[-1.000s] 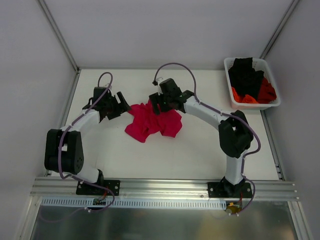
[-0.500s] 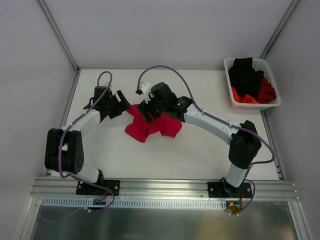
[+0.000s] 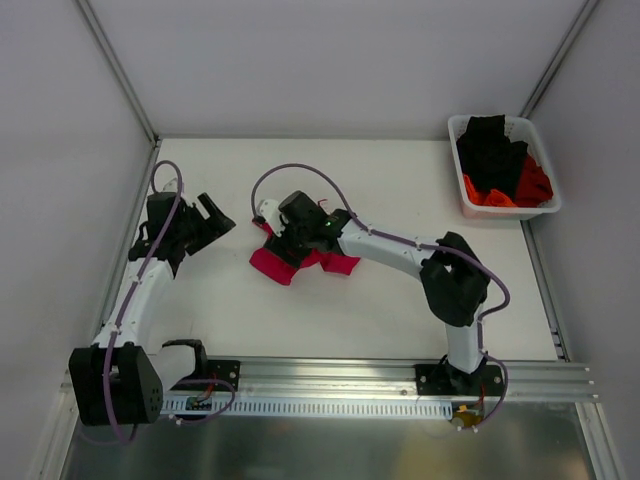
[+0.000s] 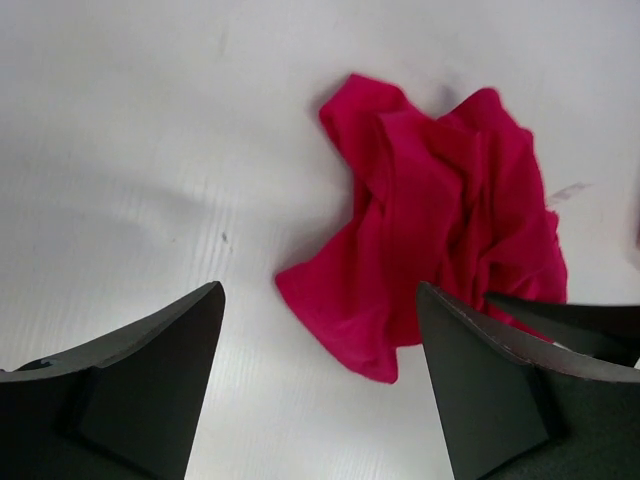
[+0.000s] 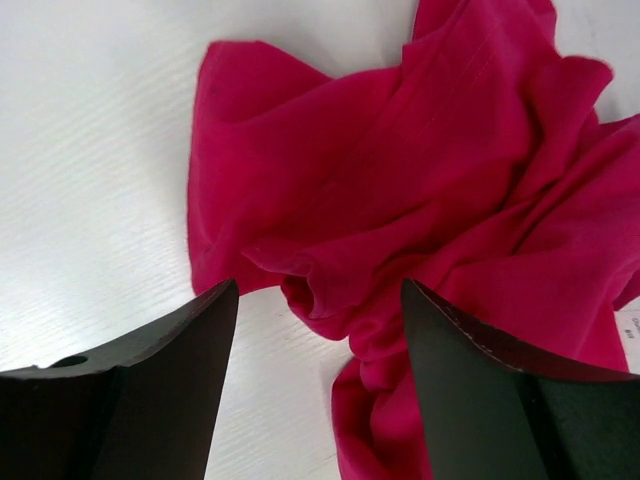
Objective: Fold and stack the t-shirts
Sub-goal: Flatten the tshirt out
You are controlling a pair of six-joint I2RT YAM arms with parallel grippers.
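A crumpled crimson-pink t-shirt [image 3: 300, 263] lies on the white table, left of centre. My right gripper [image 3: 274, 238] is open and hovers over the shirt's left part. In the right wrist view its jaws [image 5: 318, 283] stand wide apart above a fold of the shirt [image 5: 440, 190], holding nothing. My left gripper [image 3: 214, 225] is open and empty, clear of the shirt to its left. In the left wrist view [image 4: 318, 288] the shirt [image 4: 440, 230] lies ahead and to the right. A black t-shirt [image 3: 490, 150] and an orange-red one [image 3: 530, 186] lie in the basket.
A white plastic basket [image 3: 456, 128] stands at the table's back right corner. Grey walls with metal posts close in the table at the back and sides. A metal rail runs along the near edge [image 3: 330, 375].
My left gripper has pulled back to the left, away from the shirt. My right gripper has moved left across the shirt, which lies as before.
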